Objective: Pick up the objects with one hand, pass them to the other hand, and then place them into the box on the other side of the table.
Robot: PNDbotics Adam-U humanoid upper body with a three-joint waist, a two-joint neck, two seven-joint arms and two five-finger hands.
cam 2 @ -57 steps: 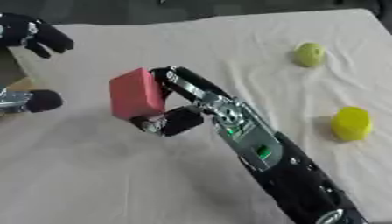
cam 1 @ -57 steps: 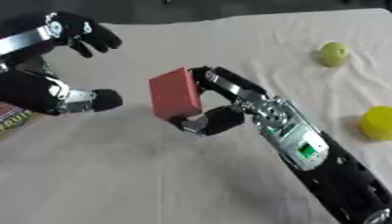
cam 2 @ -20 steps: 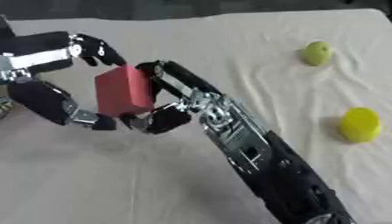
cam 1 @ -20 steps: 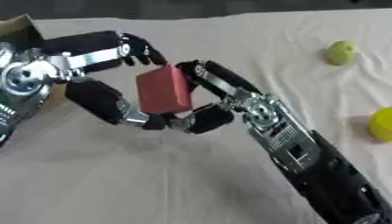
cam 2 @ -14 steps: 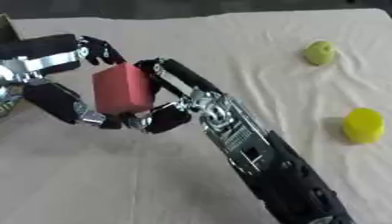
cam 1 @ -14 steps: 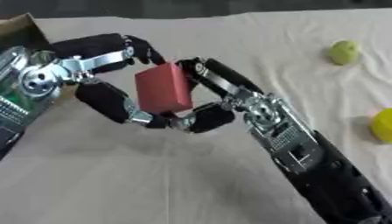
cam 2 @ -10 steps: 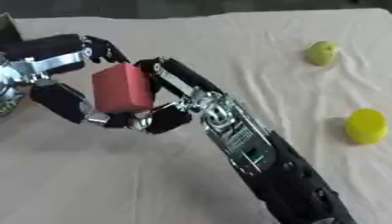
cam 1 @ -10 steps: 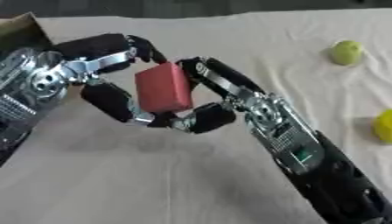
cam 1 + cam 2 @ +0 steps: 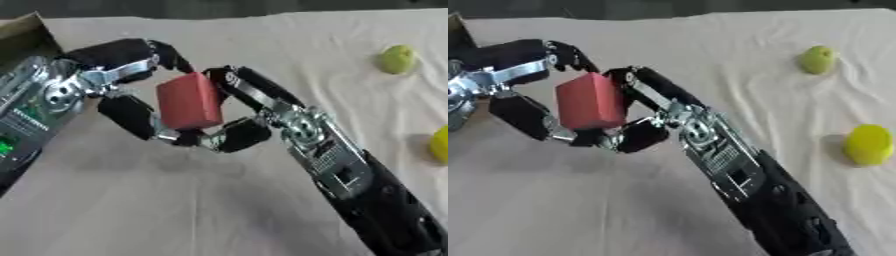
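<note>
Handover in midair: right hand (image 9: 262,120) and left hand (image 9: 114,90) both clamp red block (image 9: 188,101), box (image 9: 26,37) far left awaiting it.

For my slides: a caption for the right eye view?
Both hands, left and right, grip the red block mid-handover.

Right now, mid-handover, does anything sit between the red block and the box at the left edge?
Nothing visible apart from the left hand itself, which curls around the red block opposite the right hand. The box shows only as a corner behind the left arm; its opening is out of view.
</note>
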